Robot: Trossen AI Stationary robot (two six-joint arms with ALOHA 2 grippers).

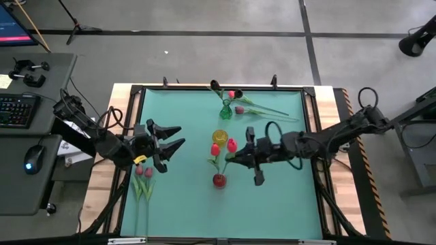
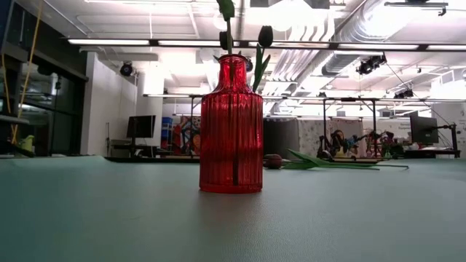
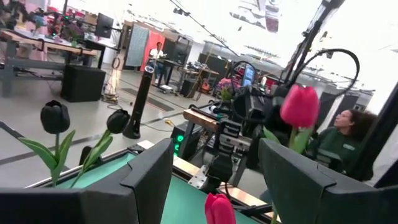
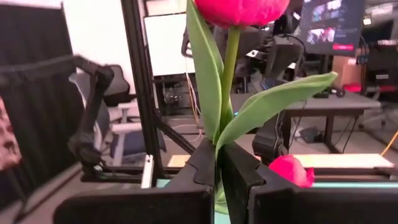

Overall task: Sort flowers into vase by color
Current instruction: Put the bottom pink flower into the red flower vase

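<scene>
Right tool [image 1: 240, 162] pinching red tulip [image 4: 239, 9] above red vase [image 1: 219, 180], yellow vase [image 1: 221, 136] close behind, left tool [image 1: 174, 138] spread, perhaps idle

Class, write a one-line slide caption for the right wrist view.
Right claw shut on a green-stemmed pink artificial tulip; another pink bud beyond.

Red tulip [image 4: 242, 9] head cut off by frame edge.
</scene>
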